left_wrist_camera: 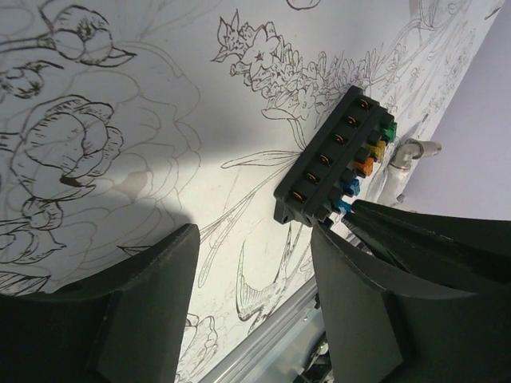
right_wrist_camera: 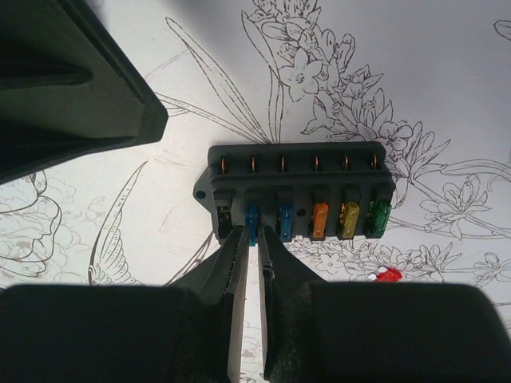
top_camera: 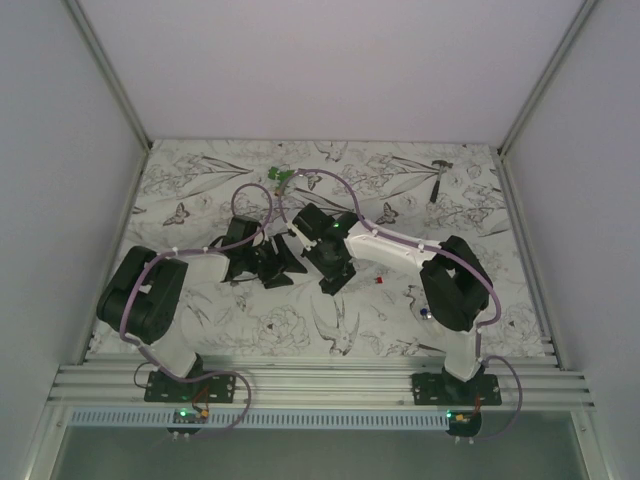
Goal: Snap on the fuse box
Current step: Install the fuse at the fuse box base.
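Observation:
The fuse box (right_wrist_camera: 295, 171) is a black block lying on the flower-printed table, with a row of blue, orange, yellow and green fuses in its slots. It also shows in the left wrist view (left_wrist_camera: 323, 171) and, small, in the top view (top_camera: 336, 279). My right gripper (right_wrist_camera: 253, 234) is closed on a blue fuse (right_wrist_camera: 252, 221) that sits in the second slot from the left. My left gripper (left_wrist_camera: 254, 239) is open and empty, a little short of the box's end. In the top view it (top_camera: 283, 266) lies left of the box.
A loose red fuse (right_wrist_camera: 389, 274) lies on the table right of the box (top_camera: 379, 281). A white-silver thing (top_camera: 415, 297) and a small blue piece (top_camera: 424, 313) lie near the right arm. Green parts (top_camera: 280, 177) and a small hammer (top_camera: 440, 176) are at the back.

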Available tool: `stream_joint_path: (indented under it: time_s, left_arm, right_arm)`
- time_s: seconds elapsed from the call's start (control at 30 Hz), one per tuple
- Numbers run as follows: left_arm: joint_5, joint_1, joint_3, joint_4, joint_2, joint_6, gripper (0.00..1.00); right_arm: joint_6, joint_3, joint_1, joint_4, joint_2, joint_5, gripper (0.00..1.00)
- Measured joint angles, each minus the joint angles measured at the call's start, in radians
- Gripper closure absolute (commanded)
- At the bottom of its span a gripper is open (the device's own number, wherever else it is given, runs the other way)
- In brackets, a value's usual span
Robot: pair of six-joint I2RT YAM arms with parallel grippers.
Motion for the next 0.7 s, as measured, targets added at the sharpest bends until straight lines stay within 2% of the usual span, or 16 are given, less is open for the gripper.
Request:
stream_joint_path:
  time_s: [0.27, 0.7]
  left_arm:
    - [0.001, 0.010, 0.003, -0.021, -0.006, 0.009, 0.37]
    - [0.002, 0.010, 0.006, -0.031, -0.009, 0.023, 0.37]
  right_arm:
    - [-0.013, 0.005, 0.000, 0.000, 0.004, 0.000, 1.00]
    - [-0.036, 0.018, -0.028, -0.012, 0.025, -0.028, 1.00]
